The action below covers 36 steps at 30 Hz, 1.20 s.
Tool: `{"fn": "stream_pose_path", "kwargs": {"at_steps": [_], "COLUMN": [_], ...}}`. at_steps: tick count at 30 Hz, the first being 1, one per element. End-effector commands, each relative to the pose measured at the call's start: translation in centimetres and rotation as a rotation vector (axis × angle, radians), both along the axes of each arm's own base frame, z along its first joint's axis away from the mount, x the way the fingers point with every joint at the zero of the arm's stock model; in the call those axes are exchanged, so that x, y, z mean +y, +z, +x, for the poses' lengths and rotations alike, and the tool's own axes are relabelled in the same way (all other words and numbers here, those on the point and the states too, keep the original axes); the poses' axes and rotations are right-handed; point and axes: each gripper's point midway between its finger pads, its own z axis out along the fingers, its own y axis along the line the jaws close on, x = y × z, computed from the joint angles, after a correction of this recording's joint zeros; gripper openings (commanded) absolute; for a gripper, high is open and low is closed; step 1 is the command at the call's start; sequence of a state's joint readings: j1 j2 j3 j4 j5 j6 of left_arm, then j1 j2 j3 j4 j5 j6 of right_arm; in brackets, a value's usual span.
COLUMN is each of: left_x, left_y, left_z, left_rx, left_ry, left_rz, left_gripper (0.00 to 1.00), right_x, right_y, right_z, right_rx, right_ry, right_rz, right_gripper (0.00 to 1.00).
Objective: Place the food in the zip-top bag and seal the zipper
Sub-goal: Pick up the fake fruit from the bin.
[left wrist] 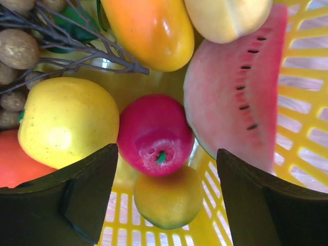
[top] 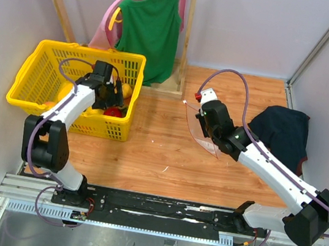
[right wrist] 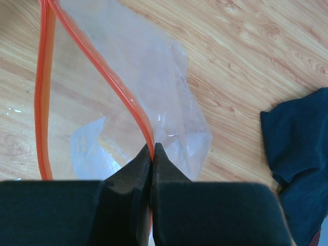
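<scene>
The food (top: 115,104) lay heaped in a yellow basket (top: 25,80) at the far left of the tabletop (top: 160,153), none of it in the bag yet. The left arm reached forward from its base and bent down over the basket's right end. The left tool (left wrist: 165,169) pointed down at a slant with its jaws spread wide and empty. They hung either side of a small red apple-like piece (left wrist: 154,134), likely the pick being lined up, with a yellow piece (left wrist: 66,120) to one side and a watermelon slice (left wrist: 236,92) to the other.

At centre right, the zip-top bag (right wrist: 159,82) hung from the right tool (right wrist: 152,149), whose jaws were pinched tight on one lip of the zipper (right wrist: 102,74). The other lip bowed away, so the mouth gaped, apparently held ready to receive food. Whether the bag's lower edge touched the wood was unclear. The right arm stretched diagonally from the near right corner toward the middle. A dark navy cloth (top: 281,131) lay behind it at far right.
</scene>
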<state>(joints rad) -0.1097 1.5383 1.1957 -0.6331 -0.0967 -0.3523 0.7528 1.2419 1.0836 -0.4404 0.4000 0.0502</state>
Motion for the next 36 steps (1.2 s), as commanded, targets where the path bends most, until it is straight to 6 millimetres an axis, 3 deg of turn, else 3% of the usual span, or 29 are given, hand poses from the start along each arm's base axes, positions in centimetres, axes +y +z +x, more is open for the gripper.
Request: {"fn": "stream_pose_path", "kwargs": {"at_steps": [1,8,17,30,32,36], "left_x": [-0.2,-0.1,-0.1,-0.6,-0.7,-0.5], "left_y": [-2.2,-4.2,-6.3,-8.2,-8.4,-7.8], "left_z": [-0.3,-0.5,-0.7,-1.4,-1.6,-1.5], "left_rx": [0.052,0.110,0.178,0.250,0.261,0.241], "left_ry": [-0.031,-0.035,-0.032,-0.042,-0.044,-0.033], "left_rz": [-0.006,0.003,0.003,-0.025,-0.029,-0.020], "left_gripper": [0.79,0.76,0.84,0.87,0.83,0.67], "right_x": [0.5,0.5,0.5,0.7,0.7,0.7], "right_y": [0.5,0.5,0.5,0.3,0.3,0.5], "right_z": [0.1,0.1,0.0,0.0,0.0,0.0], "right_rx": [-0.008,-0.008,-0.007,-0.004,-0.004,-0.007], "right_ry": [0.016,0.017,0.017,0.019,0.021,0.022], "right_rz": [0.002,0.007,0.010,0.016,0.017,0.021], "right_gripper": [0.01,0.01,0.01,0.01,0.01,0.01]}}
